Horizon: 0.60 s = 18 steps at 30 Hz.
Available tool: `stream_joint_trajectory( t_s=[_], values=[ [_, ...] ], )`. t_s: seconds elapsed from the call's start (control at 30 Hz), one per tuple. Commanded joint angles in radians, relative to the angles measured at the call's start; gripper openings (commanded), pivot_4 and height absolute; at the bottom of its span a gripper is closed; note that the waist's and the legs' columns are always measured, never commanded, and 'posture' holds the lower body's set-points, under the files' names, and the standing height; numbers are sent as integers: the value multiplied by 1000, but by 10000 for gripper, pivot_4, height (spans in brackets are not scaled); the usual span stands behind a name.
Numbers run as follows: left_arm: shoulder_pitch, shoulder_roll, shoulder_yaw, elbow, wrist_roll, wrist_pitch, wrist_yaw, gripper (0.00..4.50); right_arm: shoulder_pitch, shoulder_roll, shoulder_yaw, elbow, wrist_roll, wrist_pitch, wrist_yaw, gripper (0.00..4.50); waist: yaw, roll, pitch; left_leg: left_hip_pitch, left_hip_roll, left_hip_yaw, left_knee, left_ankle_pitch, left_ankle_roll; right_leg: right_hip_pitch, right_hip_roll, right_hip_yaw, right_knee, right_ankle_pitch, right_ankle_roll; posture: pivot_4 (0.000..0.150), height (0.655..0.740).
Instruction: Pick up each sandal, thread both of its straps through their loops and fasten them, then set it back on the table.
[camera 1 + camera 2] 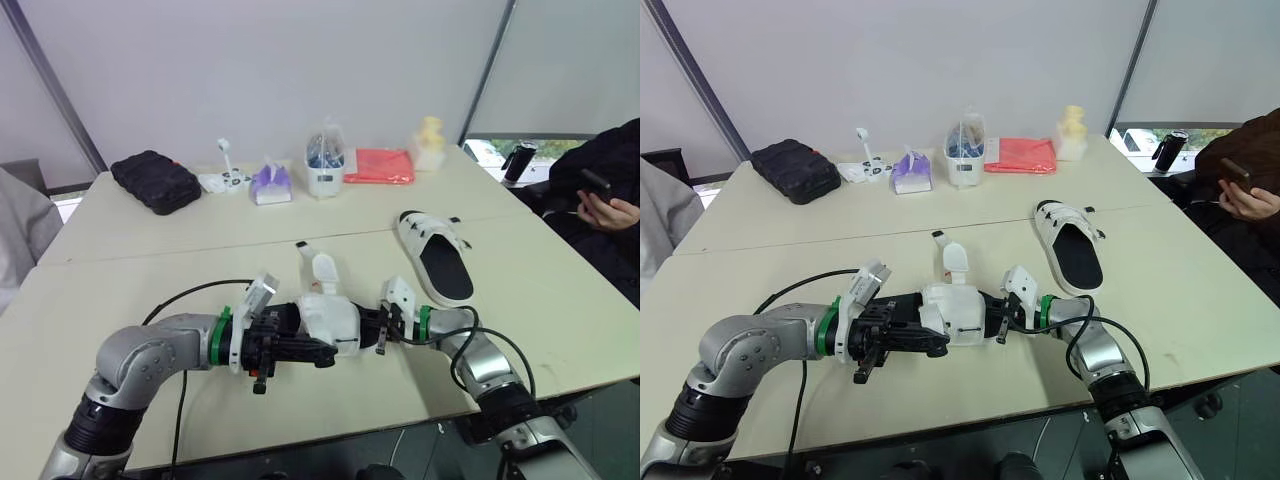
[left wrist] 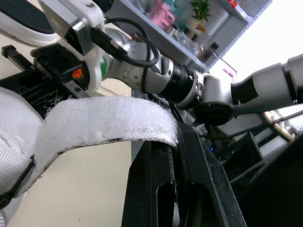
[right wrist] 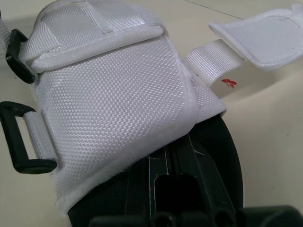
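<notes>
One white sandal with a black sole (image 1: 328, 318) is held just above the table's front part between my two grippers. My left gripper (image 1: 318, 352) is shut on one of its white hook-and-loop straps (image 2: 109, 125), which lies across a black finger (image 2: 156, 189). My right gripper (image 1: 368, 326) is shut on the sandal's other end, its black sole (image 3: 208, 156) against the finger. Another strap (image 1: 320, 268) sticks out loose toward the table's middle. Two black loops (image 3: 19, 142) hang at the upper's edge. The second sandal (image 1: 436, 256) lies flat to the right, apart from both grippers.
Along the far edge stand a black case (image 1: 155, 180), a purple tissue pack (image 1: 270, 185), a white container (image 1: 325, 170), a red cloth (image 1: 380, 165) and a yellow object (image 1: 430, 140). A person holding a phone (image 1: 600, 200) sits at the table's right side.
</notes>
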Motion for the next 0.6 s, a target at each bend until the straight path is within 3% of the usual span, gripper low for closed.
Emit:
stream_joint_trajectory(
  t_s=[0.03, 0.17, 0.27, 0.4, 0.53, 0.6],
  values=[
    [-57, -41, 65, 60, -37, 2, 64, 176, 23, 8, 37, 64, -52, 19, -12, 0, -2, 0, 0, 0, 0, 0, 0, 0, 0, 0, 0, 0, 0, 0, 0, 1500, 7400],
    [-53, -113, 112, 193, -47, 31, 159, 176, 24, 16, 40, 67, -53, 15, -18, 0, -2, 0, 0, 0, 0, 0, -1, 0, 0, 0, 0, 0, 0, 0, 0, 1500, 7400],
    [-66, -141, 131, 218, -67, 51, 172, 9852, 28, 17, 39, 65, -53, 13, -20, 0, -2, 0, 0, 1, 0, 0, -1, 0, 0, 0, 0, 0, 0, 0, 0, 1500, 7400],
    [-99, -128, 154, 213, -65, 43, 158, 29705, 28, 19, 38, 65, -52, 14, -24, 0, -3, 0, 0, 1, 0, 0, 0, 0, 0, 0, 0, 0, 0, 0, 0, 1500, 7400],
    [-155, -56, 162, 198, -2, -34, 111, 29705, 29, 19, 35, 67, -52, 14, -28, 0, -4, 0, 0, 1, 0, 0, -1, 0, -1, 0, 0, 0, 0, 0, 0, 1500, 7400],
    [-193, -12, 132, 212, 95, -139, 86, 29705, 32, 18, 34, 64, -51, 14, -28, 0, -3, 0, 0, 1, 0, 0, -1, 0, -1, 0, 0, 0, 0, 0, 0, 1500, 7400]
  ],
)
